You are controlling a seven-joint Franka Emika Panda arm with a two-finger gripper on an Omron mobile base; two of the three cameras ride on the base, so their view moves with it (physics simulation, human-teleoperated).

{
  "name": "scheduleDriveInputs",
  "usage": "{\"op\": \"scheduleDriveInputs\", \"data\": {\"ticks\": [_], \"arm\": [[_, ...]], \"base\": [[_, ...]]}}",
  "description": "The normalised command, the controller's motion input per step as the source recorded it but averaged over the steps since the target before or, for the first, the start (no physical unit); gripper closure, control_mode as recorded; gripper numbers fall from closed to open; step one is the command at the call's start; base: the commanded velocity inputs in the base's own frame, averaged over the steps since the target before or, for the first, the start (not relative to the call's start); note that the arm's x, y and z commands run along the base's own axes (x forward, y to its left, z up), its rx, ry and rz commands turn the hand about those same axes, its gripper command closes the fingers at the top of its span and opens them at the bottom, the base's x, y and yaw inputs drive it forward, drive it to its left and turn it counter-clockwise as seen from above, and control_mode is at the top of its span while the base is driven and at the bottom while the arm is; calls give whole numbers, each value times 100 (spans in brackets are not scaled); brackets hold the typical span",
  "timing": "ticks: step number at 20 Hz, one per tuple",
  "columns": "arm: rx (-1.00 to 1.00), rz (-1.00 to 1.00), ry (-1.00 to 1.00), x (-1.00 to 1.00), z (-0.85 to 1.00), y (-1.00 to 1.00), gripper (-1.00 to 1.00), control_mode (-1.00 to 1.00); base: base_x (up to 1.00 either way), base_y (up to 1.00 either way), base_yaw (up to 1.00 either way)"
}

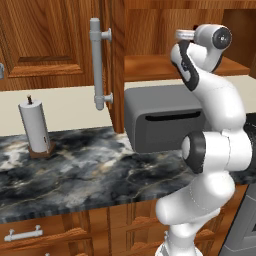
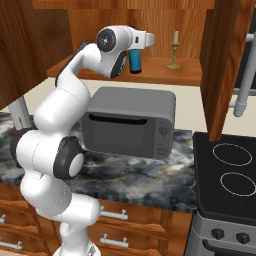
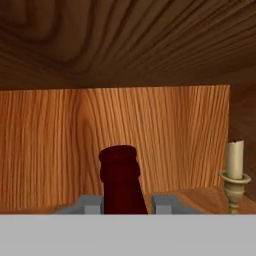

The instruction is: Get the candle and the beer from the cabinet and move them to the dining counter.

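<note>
- The cabinet [image 2: 165, 70] is standing open across the top of the right base view; its upper part is being cut off by the frame, and one door with a long grey bar handle [image 1: 97, 62] is hanging at about 11 o'clock in the left base view.
- The marbled tabletop [image 1: 75, 172] is carrying a grey microwave [image 2: 130, 122] directly below the cabinet shelf, and a paper towel roll [image 1: 34, 125] is sitting at 9 o'clock in the left base view.
- The beer [image 2: 135, 61] is standing upright on the cabinet shelf; its blue label is showing no readable writing, and the arm is hiding its neck in the right base view.
- The fingers [image 3: 122, 204] are sitting closed against both sides of the beer's neck, gripping it.
- The candle [image 2: 174, 50] is standing on the same shelf, at 3 o'clock from the beer, apart from it.
</note>
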Motion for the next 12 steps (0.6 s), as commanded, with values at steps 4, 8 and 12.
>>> {"op": "scheduleDriveInputs", "data": {"ticks": [4,8,12], "arm": [[0,0,0,-46,5,-1,100,-100],[0,0,0,-69,1,0,100,-100],[0,0,0,-96,0,0,100,-100]], "base": [[0,0,0],[0,0,0],[0,0,0]]}}
